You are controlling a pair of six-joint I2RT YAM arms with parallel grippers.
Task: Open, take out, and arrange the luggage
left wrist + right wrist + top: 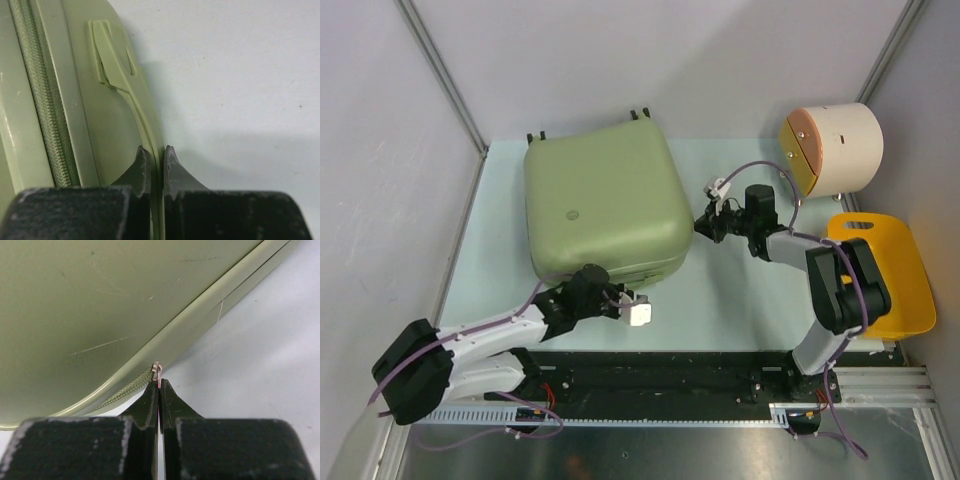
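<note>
The luggage (pixel 605 200) is a pale sage-green hard-shell suitcase lying flat and closed at the middle of the table. My left gripper (pixel 592 276) is at its near edge. In the left wrist view that gripper (pixel 157 150) is shut on the thin green side handle (pixel 116 67), beside the closed zipper (pixel 42 100). My right gripper (pixel 703 226) is at the suitcase's right side. The right wrist view shows it (pixel 159 383) shut on the small metal zipper pull (pixel 157 369) at the shell's (pixel 100 305) seam.
A cream cylindrical drum (pixel 840 148) lies on its side at the back right. A yellow plastic basket (pixel 890 275) sits at the right edge, beside the right arm. White walls close in the left, back and right of the table (pixel 740 300).
</note>
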